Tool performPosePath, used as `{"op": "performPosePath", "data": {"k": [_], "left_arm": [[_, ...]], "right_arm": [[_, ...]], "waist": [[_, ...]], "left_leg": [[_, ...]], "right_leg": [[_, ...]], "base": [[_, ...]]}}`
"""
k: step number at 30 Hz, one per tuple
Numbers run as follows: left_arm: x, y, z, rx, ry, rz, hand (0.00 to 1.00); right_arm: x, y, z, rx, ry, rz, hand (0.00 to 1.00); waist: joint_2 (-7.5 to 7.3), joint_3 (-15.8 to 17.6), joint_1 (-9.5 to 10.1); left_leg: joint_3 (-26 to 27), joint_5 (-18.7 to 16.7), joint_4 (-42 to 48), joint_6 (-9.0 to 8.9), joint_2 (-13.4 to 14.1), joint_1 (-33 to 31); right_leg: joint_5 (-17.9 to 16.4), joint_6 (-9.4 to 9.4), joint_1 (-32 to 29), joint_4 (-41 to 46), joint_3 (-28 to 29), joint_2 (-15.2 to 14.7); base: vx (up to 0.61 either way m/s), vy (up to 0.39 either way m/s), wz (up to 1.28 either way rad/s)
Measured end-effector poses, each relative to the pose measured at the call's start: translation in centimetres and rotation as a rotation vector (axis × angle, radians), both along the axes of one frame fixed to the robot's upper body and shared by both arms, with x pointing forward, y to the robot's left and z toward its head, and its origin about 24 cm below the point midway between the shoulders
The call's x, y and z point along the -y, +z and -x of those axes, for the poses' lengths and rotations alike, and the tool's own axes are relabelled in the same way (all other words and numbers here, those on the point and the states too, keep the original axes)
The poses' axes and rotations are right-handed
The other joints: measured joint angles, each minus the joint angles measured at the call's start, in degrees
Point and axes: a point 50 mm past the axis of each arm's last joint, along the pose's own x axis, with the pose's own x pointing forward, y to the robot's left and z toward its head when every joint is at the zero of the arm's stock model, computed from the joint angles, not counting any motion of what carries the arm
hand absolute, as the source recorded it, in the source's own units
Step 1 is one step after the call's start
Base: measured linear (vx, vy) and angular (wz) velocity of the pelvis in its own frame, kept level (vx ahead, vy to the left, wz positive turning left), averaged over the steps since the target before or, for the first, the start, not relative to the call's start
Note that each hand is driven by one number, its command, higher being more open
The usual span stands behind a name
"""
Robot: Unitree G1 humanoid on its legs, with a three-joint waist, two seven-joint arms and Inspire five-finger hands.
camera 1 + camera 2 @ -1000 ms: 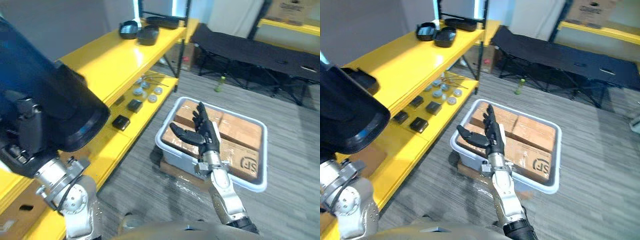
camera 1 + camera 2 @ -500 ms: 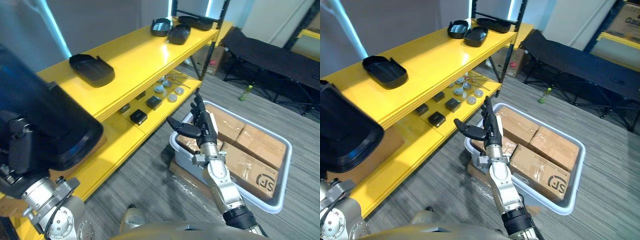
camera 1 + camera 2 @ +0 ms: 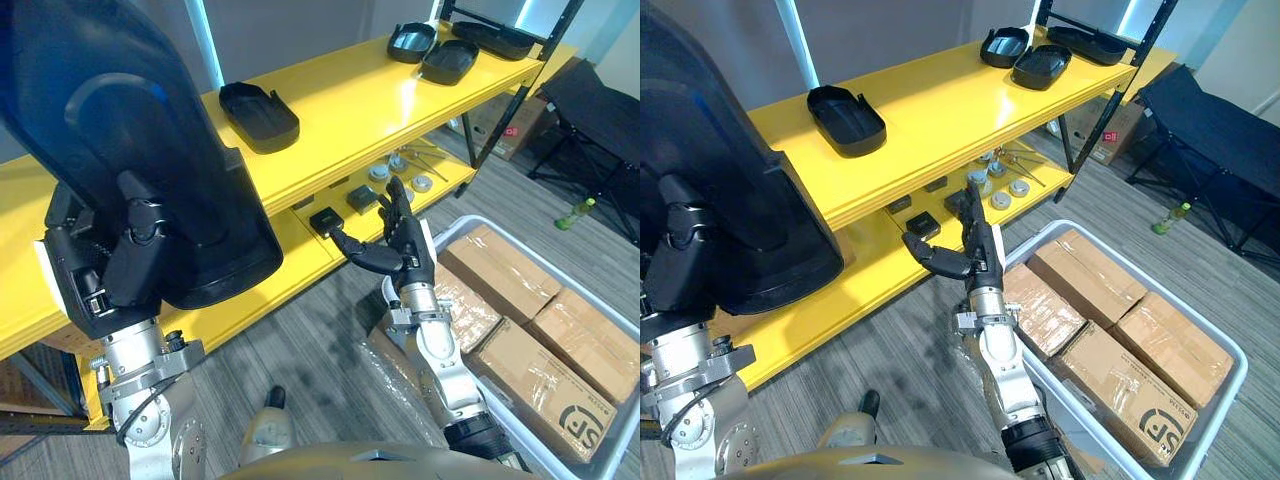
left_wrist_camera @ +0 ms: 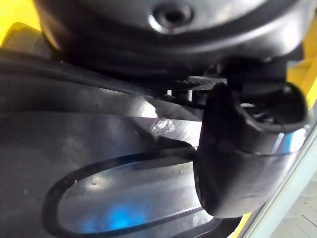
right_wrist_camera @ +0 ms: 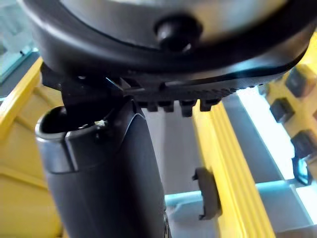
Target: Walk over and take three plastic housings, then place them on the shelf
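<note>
The left hand (image 3: 135, 248) is clutching a black plastic housing (image 3: 130, 100) by its edge, holding it up beside the yellow shelf (image 3: 345, 105); the right hand (image 3: 405, 245) is held out spread and empty. It is looking light, stiff, slick, so gripping the rim is probably suiting it

A long yellow shelf (image 3: 340, 100) of two boards (the lower one close to the ground) runs along a plain grey wall (image 3: 890, 40), with a bright vertical light strip (image 3: 200, 40) glowing behind it. The floor (image 3: 300, 350) is grey wood-look planks with a streaked grain. Beyond the shelf's far end stands a black folding cot (image 3: 1200, 130) on thin legs.
</note>
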Motion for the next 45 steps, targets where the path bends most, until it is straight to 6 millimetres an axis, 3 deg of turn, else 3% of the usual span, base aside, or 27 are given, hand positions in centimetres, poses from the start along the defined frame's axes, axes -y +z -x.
{"op": "performPosePath", "data": {"k": [6,10,14,15,16,17,18,19,20,21,22,23,24,25,26,28,29,30,31,32,33,34,36,40,45], "left_arm": [[0.4,0.1,-0.4,0.011,0.002,0.04,0.0],[0.2,0.1,-0.4,0.01,0.015,0.043,0.0],[0.1,0.0,-0.2,0.002,0.034,0.036,0.0],[0.1,0.0,-0.2,0.003,0.039,0.032,0.0],[-0.3,0.1,-0.1,0.003,0.054,0.021,0.0],[-0.5,0.1,0.0,0.008,0.064,0.016,0.0],[-0.7,0.1,0.0,0.014,0.081,0.022,0.0],[-1.1,0.2,0.2,0.011,0.105,0.013,0.0],[-1.3,0.3,0.2,0.011,0.118,0.005,0.0],[-1.5,0.4,0.2,0.015,0.133,-0.005,0.0],[-1.8,0.6,0.3,0.025,0.158,-0.006,0.0],[-1.9,0.6,0.3,0.028,0.163,-0.003,0.0],[-2.1,0.6,0.3,0.031,0.168,0.003,0.0],[-2.1,0.6,0.3,0.033,0.165,0.012,0.0],[-2.1,0.7,0.2,0.042,0.157,0.026,0.0],[-1.8,1.0,-0.3,0.068,0.131,0.034,0.0],[-1.7,0.9,-0.9,0.081,0.103,0.043,0.0],[-1.4,0.7,-1.3,0.073,0.082,0.045,0.0],[-1.5,0.6,-1.3,0.067,0.079,0.04,0.0],[-1.3,0.2,-1.5,0.053,0.073,0.049,0.0],[-1.0,-0.1,-1.6,0.038,0.059,0.064,0.0],[-0.9,0.0,-1.7,0.042,0.052,0.059,0.0],[-0.6,0.6,-2.2,0.08,0.0,0.045,0.0],[-0.1,1.3,-2.8,0.134,-0.072,0.043,0.0],[0.7,0.9,-3.1,0.093,-0.106,0.071,0.0]], "right_arm": [[-0.1,1.0,0.1,0.072,0.078,0.035,1.0],[-0.4,1.5,0.1,0.09,0.099,0.022,1.0],[-1.3,3.0,0.1,0.163,0.096,-0.112,1.0],[-1.3,3.2,0.0,0.167,0.089,-0.154,1.0],[-1.3,3.6,0.0,0.189,0.063,-0.208,1.0],[-1.0,3.9,0.1,0.214,0.038,-0.21,1.0],[-1.0,4.1,0.2,0.233,0.026,-0.217,1.0],[-0.8,4.2,0.3,0.244,0.008,-0.229,1.0],[-0.8,4.3,0.3,0.248,0.003,-0.235,1.0],[-0.9,4.4,0.3,0.253,0.002,-0.238,1.0],[-1.1,4.8,0.1,0.267,-0.001,-0.247,1.0],[-1.2,5.0,0.0,0.279,-0.003,-0.234,1.0],[-1.2,5.7,-0.3,0.318,0.002,-0.199,1.0],[-1.2,6.1,-0.5,0.342,0.004,-0.177,1.0],[-0.8,7.3,-0.7,0.395,0.004,-0.156,1.0],[0.1,9.0,-0.5,0.479,-0.009,-0.15,1.0],[1.2,9.9,-0.2,0.526,-0.037,-0.156,1.0],[2.1,10.5,-0.1,0.56,-0.072,-0.155,1.0],[2.4,10.7,0.0,0.57,-0.086,-0.158,1.0],[3.0,10.9,0.0,0.581,-0.111,-0.151,1.0],[3.9,11.0,0.0,0.593,-0.133,-0.122,1.0],[4.3,11.2,-0.1,0.603,-0.145,-0.112,1.0],[6.1,11.7,0.0,0.632,-0.205,-0.073,1.0],[7.8,11.7,0.4,0.627,-0.275,-0.071,1.0],[7.7,10.8,2.1,0.598,-0.252,-0.102,1.0]], "waist": [[0.71,0.92,-0.04],[0.52,2.53,0.29],[1.12,4.13,1.68],[1.0,4.19,1.78],[0.19,3.96,2.03],[0.35,3.64,1.78],[0.66,3.46,2.01],[0.62,3.34,1.68],[0.53,3.21,1.5],[0.84,3.4,1.53],[0.66,3.29,1.33],[0.75,3.31,1.33],[0.79,3.3,1.25],[0.99,3.14,1.23],[1.65,2.63,0.77],[1.59,2.1,-1.1],[1.78,2.03,-2.17],[1.14,1.64,-3.04],[0.34,1.19,-3.16],[0.6,0.11,-3.27],[2.66,-1.03,-3.02],[3.2,-1.43,-3.08],[4.47,-2.24,-3.4],[4.66,-2.4,-4.83],[4.79,-2.58,-4.85]], "left_leg": [[-0.74,1.46,-0.98,0.11,1.74,-1.42],[-0.65,-0.23,2.52,0.23,1.39,-3.01],[1.09,-11.06,23.0,1.7,0.1,-9.64],[2.59,-12.55,25.51,2.82,-0.13,-10.06],[4.92,-16.21,29.61,6.32,-1.82,-10.07],[5.19,-18.05,30.82,5.56,-2.63,-10.06],[4.62,-19.4,32.16,6.19,-3.88,-10.25],[3.97,-20.08,31.56,7.0,-5.37,-9.36],[3.68,-20.22,30.66,7.33,-6.01,-8.66],[2.44,-19.81,29.24,8.74,-6.61,-7.57],[0.21,-19.42,26.29,9.79,-7.29,-4.84],[-0.51,-19.07,24.83,9.98,-7.57,-3.34],[-1.64,-17.96,21.69,9.89,-7.98,-0.3],[-2.13,-17.72,20.33,9.94,-8.06,0.78],[-4.31,-17.62,18.85,9.82,-8.25,1.95],[-9.21,-17.6,17.86,9.33,-9.13,2.64],[-12.21,-17.94,17.83,8.4,-9.83,3.25],[-13.39,-18.73,17.99,7.06,-10.7,4.18],[-13.4,-19.21,18.17,6.26,-11.27,4.62],[-13.53,-20.81,18.85,4.47,-11.14,5.4],[-12.06,-20.93,18.92,4.12,-8.14,5.33],[-10.71,-20.92,18.45,4.12,-7.03,5.39],[-2.76,-19.37,15.09,4.24,-3.99,5.58],[3.68,-17.26,11.18,4.92,-3.19,6.94],[3.91,-16.54,11.5,4.76,-4.25,6.81]], "right_leg": [[-0.66,0.93,-0.08,-2.41,-0.59,2.47],[-2.11,1.23,-1.17,0.43,-0.37,1.38],[-6.44,2.88,-0.22,7.92,-0.14,-2.29],[-7.0,3.41,0.33,8.31,-0.61,-3.01],[-7.53,4.08,3.15,7.94,-2.0,-5.1],[-7.38,1.65,3.45,11.3,-1.58,-6.0],[-5.42,-2.05,0.51,18.6,0.92,-8.23],[0.31,-8.31,-4.9,27.52,5.55,-10.25],[3.84,-8.89,-7.02,30.74,8.36,-10.64],[4.34,-7.4,-9.85,35.91,11.67,-10.21],[-1.68,-6.49,-12.51,42.24,12.94,-7.23],[-3.8,-6.34,-12.87,42.34,12.72,-5.56],[-6.99,-6.14,-13.43,39.46,11.62,-2.33],[-8.16,-6.33,-14.0,36.84,11.65,-0.39],[-9.54,-6.5,-15.7,30.3,12.91,3.58],[-9.11,-5.78,-18.63,21.77,20.22,8.61],[-8.08,-4.25,-19.57,17.73,25.3,10.58],[-4.2,-3.77,-19.29,11.83,27.03,10.56],[0.19,-4.77,-18.96,8.39,27.01,10.02],[2.99,-4.0,-17.75,7.02,25.43,9.57],[3.64,-4.99,-15.41,4.18,23.16,11.21],[3.7,-5.1,-14.36,2.7,22.42,11.81],[4.39,-6.15,-11.94,-1.55,19.58,12.9],[4.48,-6.27,-9.65,-4.41,17.16,12.46],[4.62,-6.0,-7.93,-5.98,15.2,11.28]], "base": [[-0.09,-0.041,0.04],[-0.06,0.024,0.03],[0.0,0.131,0.07],[0.09,0.26,0.42],[0.17,0.248,0.43],[0.19,0.21,0.52],[0.25,0.342,0.53],[0.21,0.321,0.51],[0.23,0.293,0.47],[0.26,0.08,0.6],[0.35,0.06,0.65],[0.42,0.044,0.78],[0.36,0.035,0.54],[0.35,-0.01,0.77],[0.28,-0.038,0.92],[0.34,-0.107,1.46],[0.42,-0.216,1.79],[0.36,-0.223,1.51],[0.35,-0.286,1.14],[0.34,-0.25,0.75],[0.32,-0.237,0.63],[0.3,-0.19,0.46],[0.24,-0.189,0.47],[0.09,-0.043,0.34],[0.03,0.036,0.17]]}}
